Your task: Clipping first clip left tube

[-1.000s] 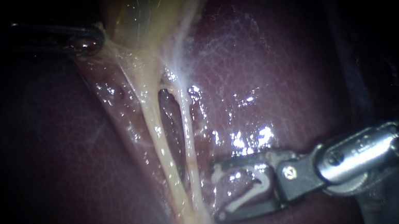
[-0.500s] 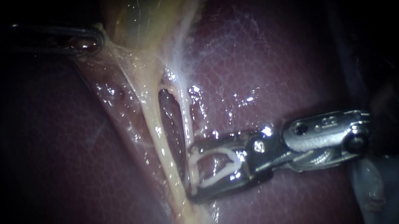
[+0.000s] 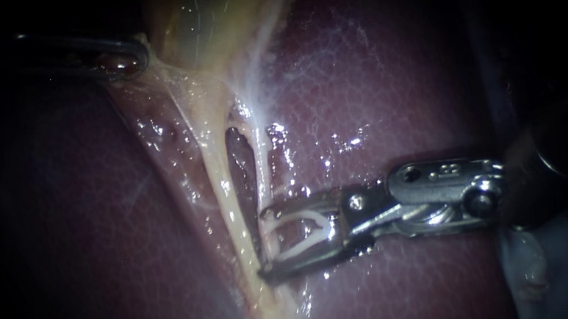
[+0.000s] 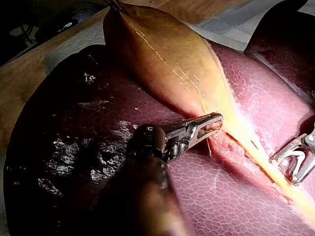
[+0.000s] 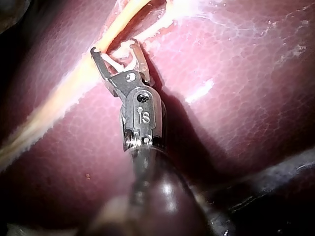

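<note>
Holding a small white V-shaped clip (image 3: 310,240) between its jaws, the slender steel right instrument (image 3: 264,244) lies low over the tissue. Jaws stand wide apart, one clip leg seated along each; the mouth is not closed down. Jaw tips sit right at the pale yellow, cord-like left tube (image 3: 229,204), touching or just short of it; cannot tell which. The thinner, whitish right tube (image 3: 266,177) runs down into the open mouth just behind the tips. Whether it passes between the jaws or under them is not clear. Right wrist view: a thin pale strand crosses the mouth, and the thicker yellow tube lies just past the hooked tip of one jaw. Beside the jaws the two tubes stand apart, a dark slit between them. They merge just beyond the lower jaw. Wet, dark red, pebbled liver (image 3: 379,94) lies under jaws and shaft on all sides, glistening close to the upper jaw.

Well away from the clip, up along the tubes, the dark slim left instrument (image 4: 214,122) has its windowed jaws closed together on a fold at the narrow end of the yellow-tan, tapering gallbladder (image 4: 162,54). Thin filmy tissue stretches from that grip toward the left tube.
</note>
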